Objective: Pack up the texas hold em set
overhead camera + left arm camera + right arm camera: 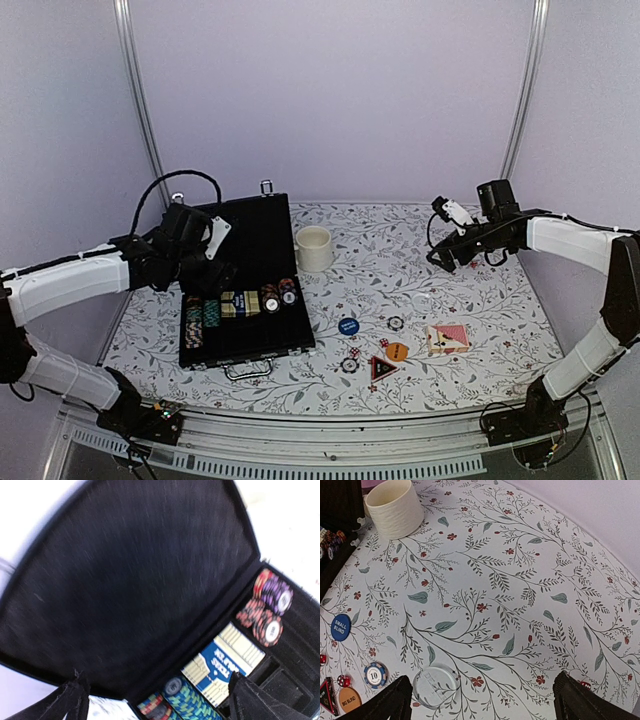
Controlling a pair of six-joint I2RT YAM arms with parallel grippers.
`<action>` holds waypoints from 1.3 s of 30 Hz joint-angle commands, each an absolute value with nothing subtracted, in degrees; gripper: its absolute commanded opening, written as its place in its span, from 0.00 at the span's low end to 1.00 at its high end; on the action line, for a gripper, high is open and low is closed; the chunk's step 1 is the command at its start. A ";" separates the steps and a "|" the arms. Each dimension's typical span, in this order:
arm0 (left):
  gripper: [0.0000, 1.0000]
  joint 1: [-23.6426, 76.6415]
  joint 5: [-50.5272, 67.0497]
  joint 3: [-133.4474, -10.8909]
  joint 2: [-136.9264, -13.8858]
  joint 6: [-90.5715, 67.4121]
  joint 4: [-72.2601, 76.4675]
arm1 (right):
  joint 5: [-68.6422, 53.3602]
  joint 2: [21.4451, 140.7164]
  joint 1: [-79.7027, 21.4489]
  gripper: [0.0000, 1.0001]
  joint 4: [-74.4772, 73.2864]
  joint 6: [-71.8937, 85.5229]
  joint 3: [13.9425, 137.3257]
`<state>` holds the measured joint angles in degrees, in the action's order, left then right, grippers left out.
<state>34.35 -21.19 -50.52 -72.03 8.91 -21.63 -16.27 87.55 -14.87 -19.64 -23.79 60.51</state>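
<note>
The table wears a pale cloth printed with grey-green sprigs and small red flowers. Plain lilac walls close it in at the far side and on both flanks, and a metal pole rises at the far left corner, with another like it at the far right. A ribbed metal rail runs along the near edge, where both arms are bolted.

The black case lies open on the left half of the table. Its lid is thrown back toward the far wall and its metal handle pokes out at the near side. Striped chips and a blue deck sit in rows in the tray. The left arm reaches in over the case's left side; its jaws are spread wide with nothing between them.

A cream mug stands just right of the case, toward the far side. Loose pieces lie near the middle: a blue button, a striped chip, an orange button, a red deck, and a red die. A clear disc rests on the cloth nearby.

The right arm hangs over bare cloth at the far right, jaws wide apart and empty.
</note>
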 commanded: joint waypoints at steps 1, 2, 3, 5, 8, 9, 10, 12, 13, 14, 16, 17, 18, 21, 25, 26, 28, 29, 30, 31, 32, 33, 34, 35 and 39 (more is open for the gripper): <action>0.97 37.37 -27.26 -47.57 -75.46 -3.21 -20.75 | -18.29 87.53 -15.61 0.99 -20.39 -23.13 62.39; 0.97 37.58 -29.71 -48.12 -76.04 -6.07 -21.73 | -18.28 87.66 -15.66 0.99 -20.47 -23.05 62.38; 0.97 37.61 -32.99 -48.80 -76.32 -10.57 -23.14 | -18.39 87.71 -15.65 0.99 -20.54 -22.97 62.40; 0.97 37.24 -36.11 -49.07 -76.09 -17.31 -25.29 | -18.44 87.80 -15.65 0.99 -20.57 -22.86 62.49; 0.97 35.50 -33.19 -51.57 -78.63 -24.49 -31.97 | -18.70 88.04 -15.67 0.99 -20.57 -22.85 62.49; 0.97 35.28 -31.93 -52.27 -79.89 -25.08 -33.26 | -18.76 88.18 -15.71 0.99 -20.61 -22.85 62.47; 0.97 35.25 -30.83 -52.84 -81.16 -24.94 -34.03 | -18.80 88.36 -15.73 0.99 -20.64 -22.85 62.55; 0.91 35.13 -30.51 -53.08 -83.46 -26.62 -35.75 | -18.89 88.73 -15.93 0.99 -20.73 -22.85 62.58; 0.79 34.96 -29.39 -52.82 -84.26 -27.01 -35.77 | -18.97 88.81 -15.99 0.99 -20.81 -22.92 62.53; 0.63 34.70 -27.57 -52.59 -85.03 -27.13 -35.58 | -19.09 88.90 -16.07 0.99 -20.83 -22.86 62.54; 0.25 34.52 -24.90 -52.67 -86.39 -27.68 -35.25 | -19.39 88.94 -16.08 0.99 -20.91 -22.85 62.55; 0.00 34.54 -24.24 -52.80 -87.00 -28.26 -35.29 | -19.54 88.99 -16.14 0.99 -20.87 -22.92 62.53; 0.00 34.54 -23.94 -52.72 -87.36 -29.31 -35.43 | -19.66 89.15 -16.23 0.99 -20.92 -23.06 62.50; 0.00 34.54 -23.03 -52.02 -87.45 -31.28 -35.07 | -19.63 89.86 -16.53 0.99 -20.96 -23.20 62.54; 0.00 34.38 -23.12 -51.53 -88.34 -32.59 -35.16 | -19.84 90.26 -16.74 0.99 -21.18 -23.45 62.53; 0.00 34.37 -22.94 -51.57 -88.85 -32.49 -35.04 | -19.93 90.31 -16.79 0.99 -21.24 -23.47 62.53; 0.00 34.37 -22.33 -51.88 -90.19 -32.09 -34.54 | -20.04 90.39 -16.81 0.99 -21.28 -23.54 62.49; 0.00 34.37 -21.98 -52.12 -90.85 -31.86 -34.28 | -20.04 90.43 -16.86 0.99 -21.34 -23.62 62.56; 0.00 34.37 -21.79 -52.31 -91.41 -31.64 -33.97 | -20.00 90.45 -16.82 0.99 -21.35 -23.64 62.51; 0.00 34.37 -21.71 -52.56 -91.98 -31.30 -33.60 | -19.91 90.52 -16.83 0.99 -21.36 -23.72 62.56; 0.00 34.33 -21.65 -52.76 -92.44 -30.95 -33.17 | -19.87 90.46 -16.80 0.99 -21.43 -23.73 62.54; 0.00 34.34 -21.75 -52.98 -92.99 -30.69 -32.92 | -19.84 90.44 -16.83 0.99 -21.44 -23.80 62.64; 0.00 34.36 -21.75 -53.47 -93.52 -30.55 -32.80 | -19.84 90.37 -16.84 0.99 -21.53 -23.81 62.60; 0.00 34.36 -21.46 -53.90 -94.03 -30.23 -32.60 | -19.81 90.37 -16.87 0.99 -21.53 -23.82 62.66; 0.00 34.68 -19.60 -55.37 -95.69 -29.20 -31.55 | -19.69 90.39 -16.89 0.99 -21.62 -23.82 62.62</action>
